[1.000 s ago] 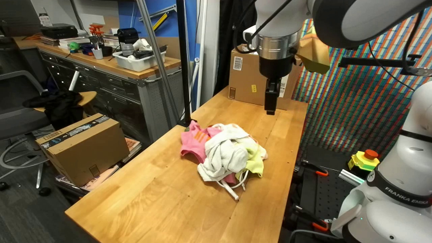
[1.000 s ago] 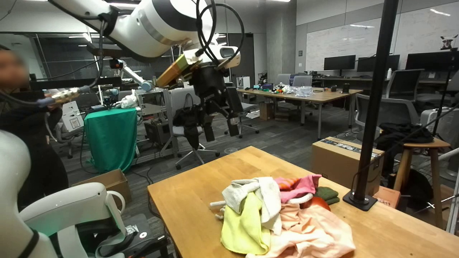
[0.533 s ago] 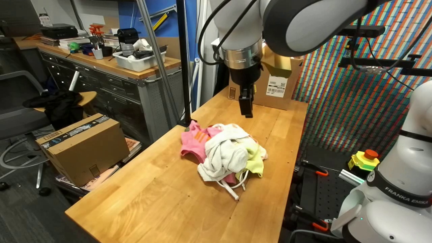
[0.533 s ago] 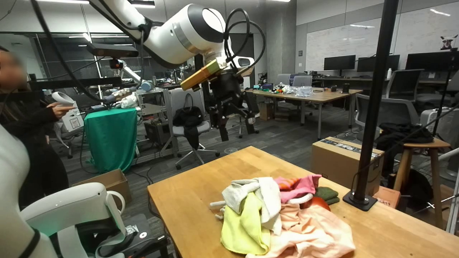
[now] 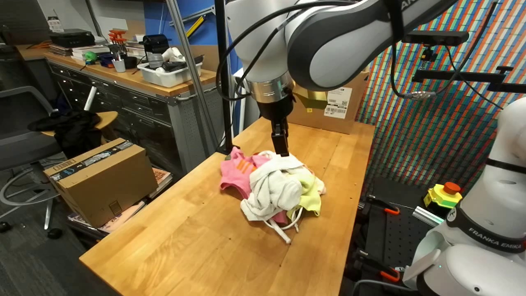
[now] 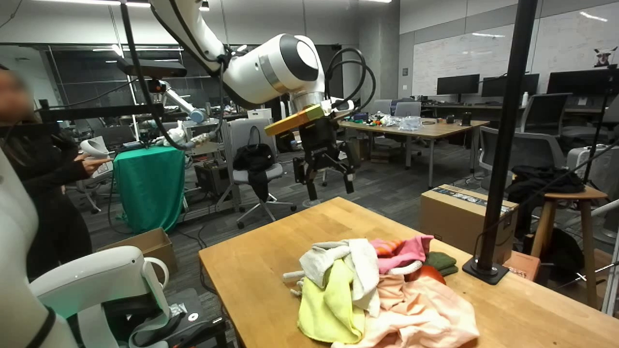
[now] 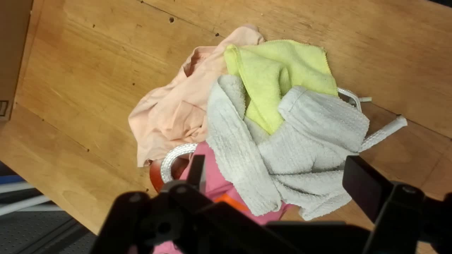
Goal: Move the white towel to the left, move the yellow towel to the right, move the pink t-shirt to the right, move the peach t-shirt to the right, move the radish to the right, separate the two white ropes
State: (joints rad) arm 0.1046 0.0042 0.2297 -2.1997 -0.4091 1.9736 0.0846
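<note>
The large off-white cloth towel [image 7: 310, 150] lies crumpled over the other cloths on the pale wooden counter [image 5: 185, 242]; its surface is ribbed and doubled into thick folds. Partly beneath it, the small bright yellow cloth towel [image 7: 303, 63] shows a stitched hem. The pale peach fabric t-shirt [image 7: 173, 106] lies wrinkled alongside, one edge passing under the yellow towel. The bright pink fabric t-shirt [image 5: 238, 176], bearing an orange marking, runs under the off-white towel. In an exterior view, the glossy red rounded radish [image 6: 430, 274] is partly covered, just beside a folded dark green cloth [image 6: 440, 261]. Of the two thin white braided ropes [image 7: 385, 134], a loop crosses the radish and loose ends protrude opposite; which rope each portion belongs to cannot be told. The black jaws stand spread wide apart, raised above the counter.
</note>
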